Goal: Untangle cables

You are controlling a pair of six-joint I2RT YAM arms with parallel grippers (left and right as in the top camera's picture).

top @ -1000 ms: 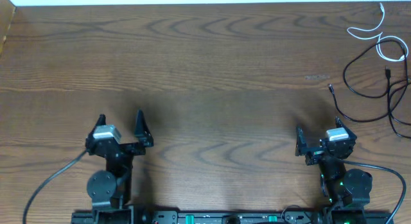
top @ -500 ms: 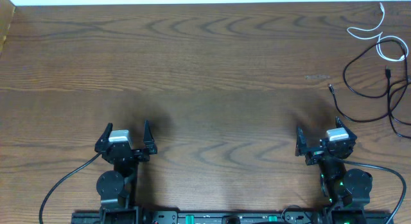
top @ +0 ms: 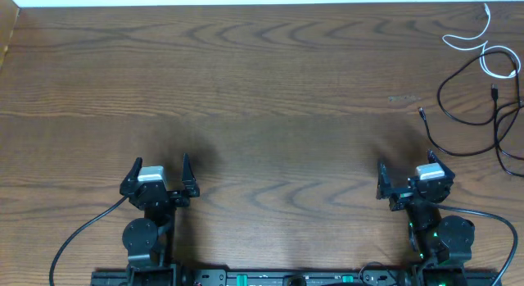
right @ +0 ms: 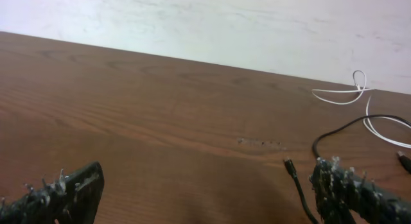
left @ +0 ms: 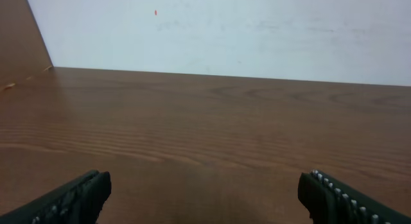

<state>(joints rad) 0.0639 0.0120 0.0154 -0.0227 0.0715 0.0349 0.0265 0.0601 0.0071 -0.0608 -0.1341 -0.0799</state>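
Left end effector spread wide, empty; right end effector likewise; black cable, white cable untouched.

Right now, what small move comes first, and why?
Probably reach the right gripper forward-right toward the loose plug end of the black cable: its open, empty jaws are nearer, and that cable's loops cross the white cable farther back.

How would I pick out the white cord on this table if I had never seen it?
Seen from above, start with the big wooden table and go to its top right corner. There the white cord lies in thin loops close to the table's back edge. Its only neighbour, the black cord, is longer and dark and sprawls lower down the right side.
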